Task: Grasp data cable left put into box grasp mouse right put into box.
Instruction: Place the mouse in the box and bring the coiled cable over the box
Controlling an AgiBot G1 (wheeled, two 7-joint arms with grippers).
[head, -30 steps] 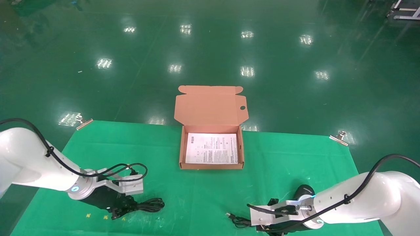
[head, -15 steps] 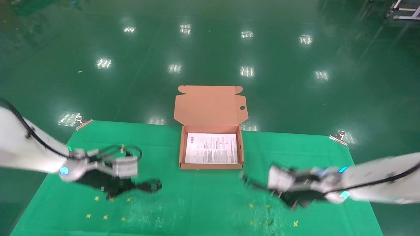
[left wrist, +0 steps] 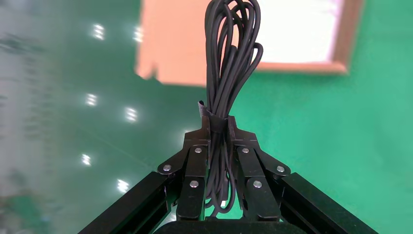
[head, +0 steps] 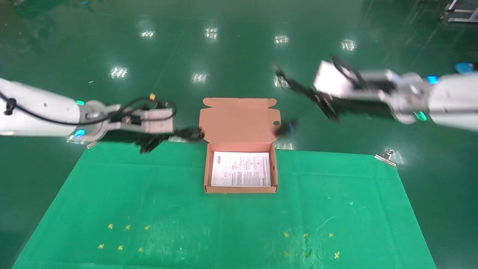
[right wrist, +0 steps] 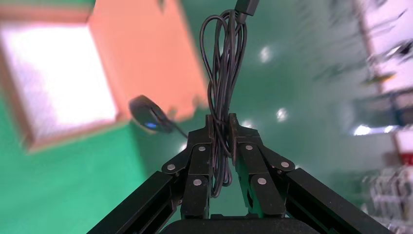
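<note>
Left of the box point(head: 241, 168), the left tool point(left wrist: 218, 127) is hanging in the air above the desk's point(head: 224, 220) far edge, clamping the data cable point(left wrist: 226, 73) at its banded middle, the loops reaching toward the box's raised lid. The box is sitting open on the desk. Right of the box and higher, the right tool point(right wrist: 221, 127) is gripping the mouse's bundled cord, while the mouse point(right wrist: 146, 114) is dangling beside the lid's right edge.

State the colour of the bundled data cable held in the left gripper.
Black; the data cable shows best in the left wrist view, clamped in the left gripper.
</note>
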